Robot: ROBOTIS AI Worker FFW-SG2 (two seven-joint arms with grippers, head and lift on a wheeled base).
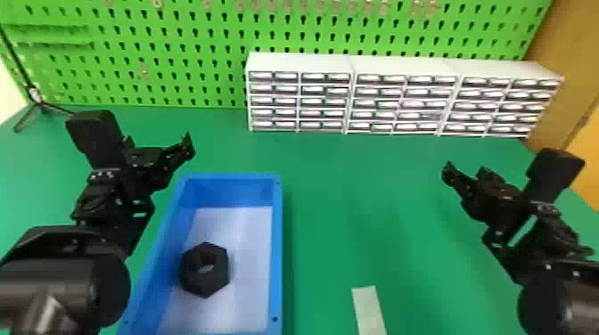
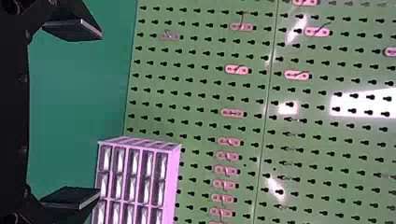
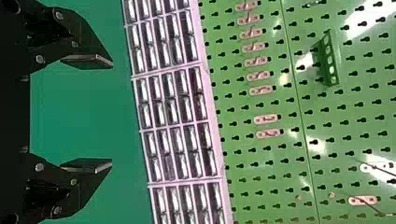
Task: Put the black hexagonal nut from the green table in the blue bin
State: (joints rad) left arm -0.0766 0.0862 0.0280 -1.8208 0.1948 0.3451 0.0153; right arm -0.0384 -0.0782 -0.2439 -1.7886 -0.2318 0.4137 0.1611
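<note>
Left arm: is looming nearest.
Left gripper: is hanging over the green table, fingers standing apart.
Black hexagonal nut: is lying inside the blue bin.
White drawers: are standing before the pegboard.
Right gripper: is hanging over the table's right side, fingers spreading apart.

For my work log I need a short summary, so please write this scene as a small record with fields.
nut: black hexagonal nut, inside the bin, nearer its left wall
bin: blue bin, on the green table
left gripper: open, empty, near the bin's far left corner
right gripper: open, empty, well right of the bin
other item: pale strip, right of the bin
background: white drawer units before a green pegboard
task state: nut in bin, apparently complete
</note>
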